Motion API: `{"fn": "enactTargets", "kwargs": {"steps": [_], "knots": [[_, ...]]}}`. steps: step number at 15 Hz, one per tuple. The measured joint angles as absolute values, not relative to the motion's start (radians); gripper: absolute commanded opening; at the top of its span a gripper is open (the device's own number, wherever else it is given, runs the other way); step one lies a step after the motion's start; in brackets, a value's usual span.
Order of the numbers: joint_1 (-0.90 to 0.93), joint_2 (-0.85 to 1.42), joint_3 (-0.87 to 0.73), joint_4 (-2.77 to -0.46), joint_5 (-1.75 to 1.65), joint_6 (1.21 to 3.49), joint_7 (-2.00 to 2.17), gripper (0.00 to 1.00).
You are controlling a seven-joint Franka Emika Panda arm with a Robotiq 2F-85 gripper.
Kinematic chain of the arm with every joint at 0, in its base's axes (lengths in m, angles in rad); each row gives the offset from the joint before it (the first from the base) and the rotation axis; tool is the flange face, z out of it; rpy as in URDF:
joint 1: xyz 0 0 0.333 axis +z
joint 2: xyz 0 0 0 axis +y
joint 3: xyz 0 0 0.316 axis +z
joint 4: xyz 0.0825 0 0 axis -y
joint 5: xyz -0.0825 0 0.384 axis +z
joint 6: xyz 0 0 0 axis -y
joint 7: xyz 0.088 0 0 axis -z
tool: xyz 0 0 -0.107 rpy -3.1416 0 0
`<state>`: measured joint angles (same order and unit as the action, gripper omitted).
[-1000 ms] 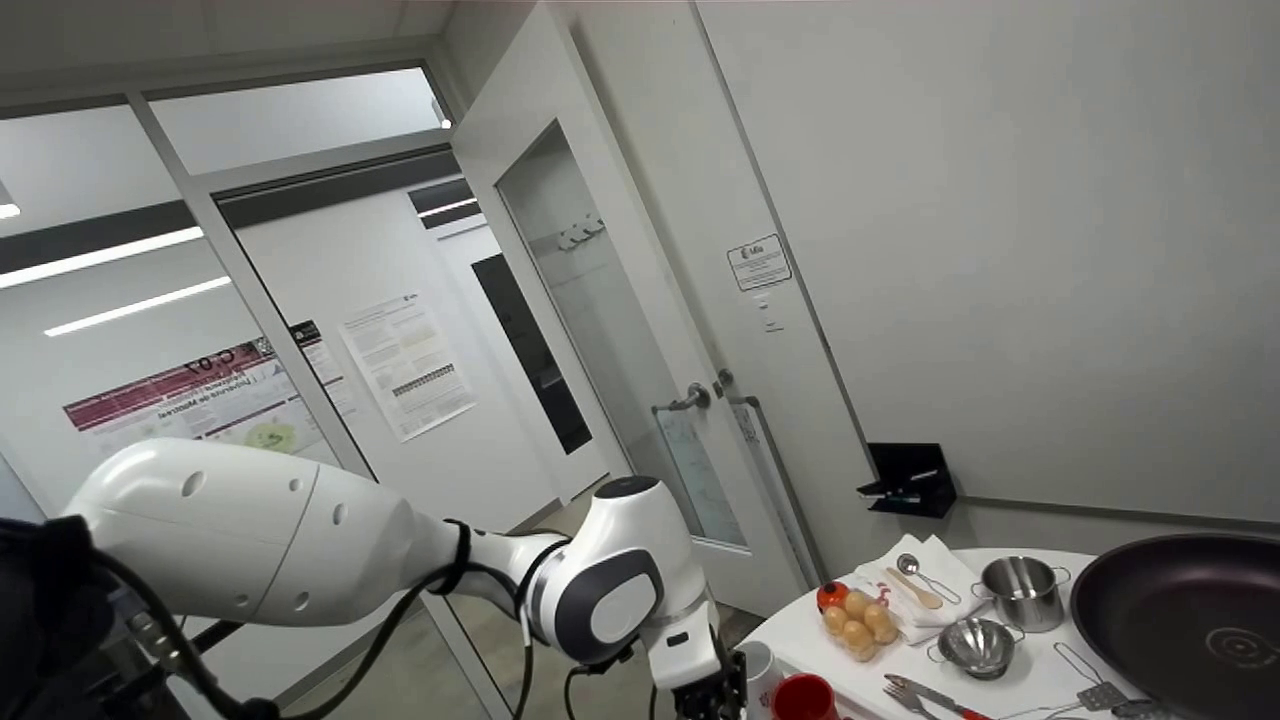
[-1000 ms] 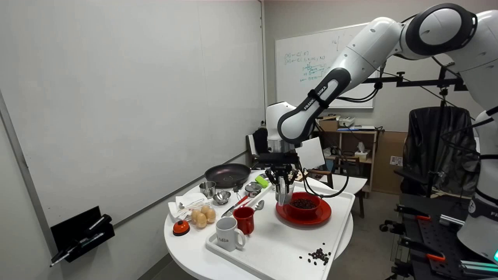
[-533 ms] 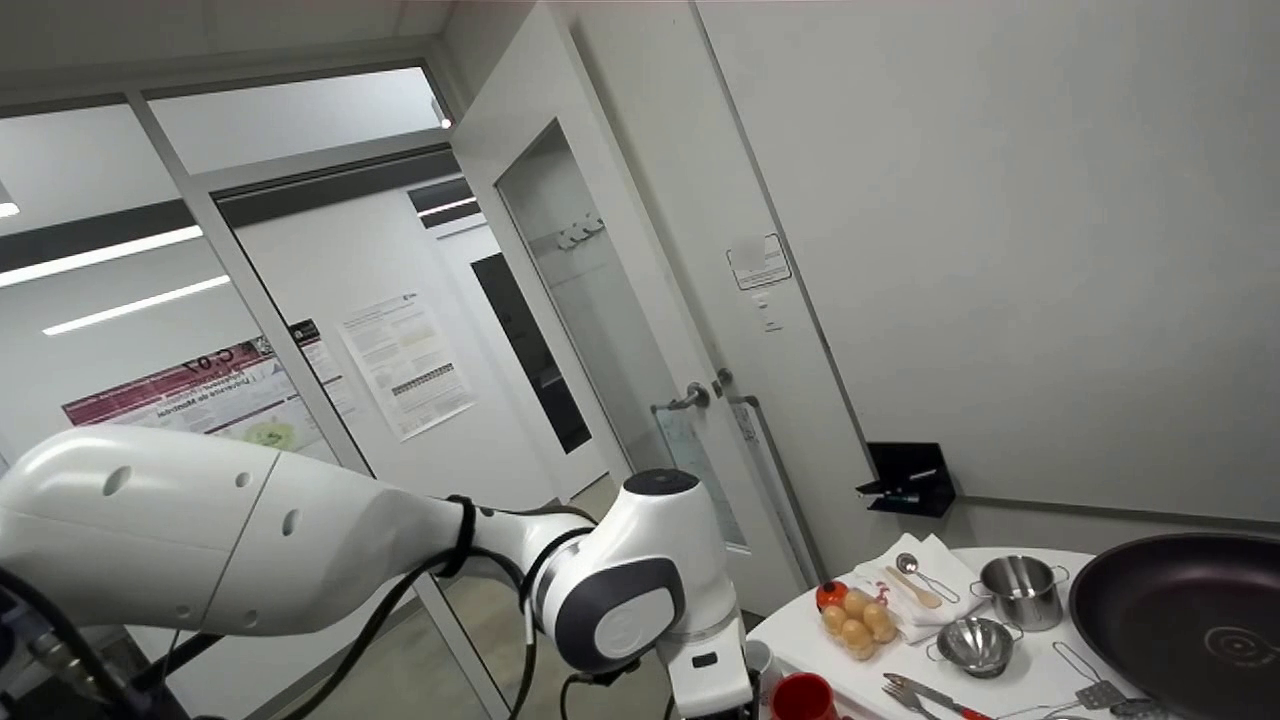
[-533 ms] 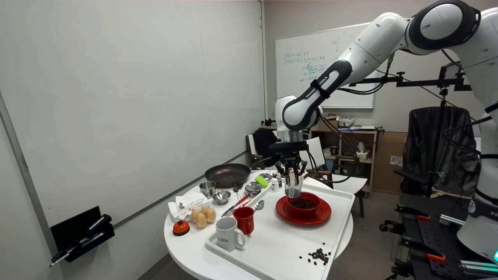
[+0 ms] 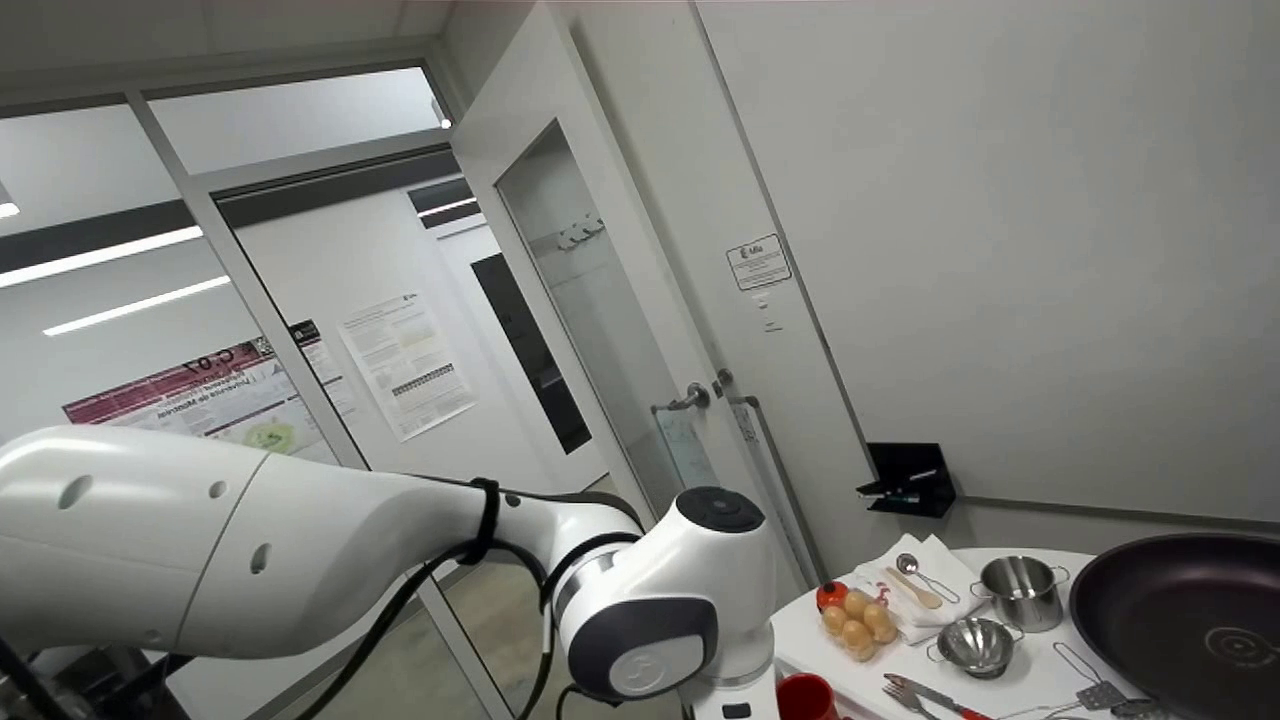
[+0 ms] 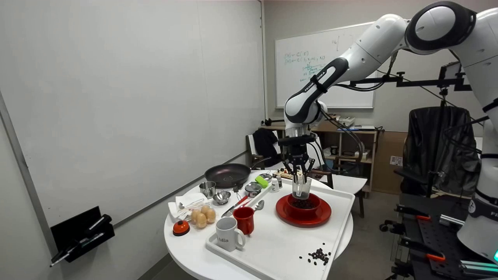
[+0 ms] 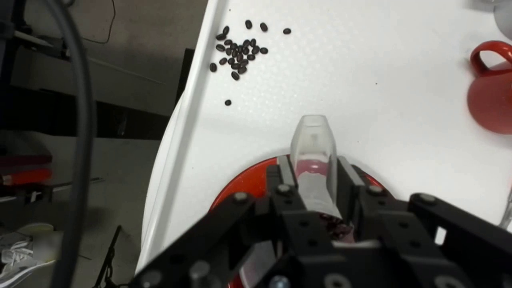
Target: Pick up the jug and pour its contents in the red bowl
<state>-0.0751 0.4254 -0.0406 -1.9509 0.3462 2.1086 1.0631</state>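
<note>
Jug, translucent: shifting rightward this past second in an exterior view, overlapping far rim of red bowl. Gripper: pinching jug.

We saw, in an exterior view, the white robot arm span the lower left, its end cut off at the bottom beside a red mug. On the white table we found brown eggs beside a white cloth with a metal spoon and a wooden spoon on it, a steel pot, a steel bowl, a red-handled knife and, at the right edge, a dark frying pan.
</note>
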Motion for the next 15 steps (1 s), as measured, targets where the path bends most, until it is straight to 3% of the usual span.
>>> {"fn": "enactTargets", "kwargs": {"steps": [15], "knots": [[-0.201,0.47,-0.069,-1.893,0.708,1.817,0.727,0.07]]}}
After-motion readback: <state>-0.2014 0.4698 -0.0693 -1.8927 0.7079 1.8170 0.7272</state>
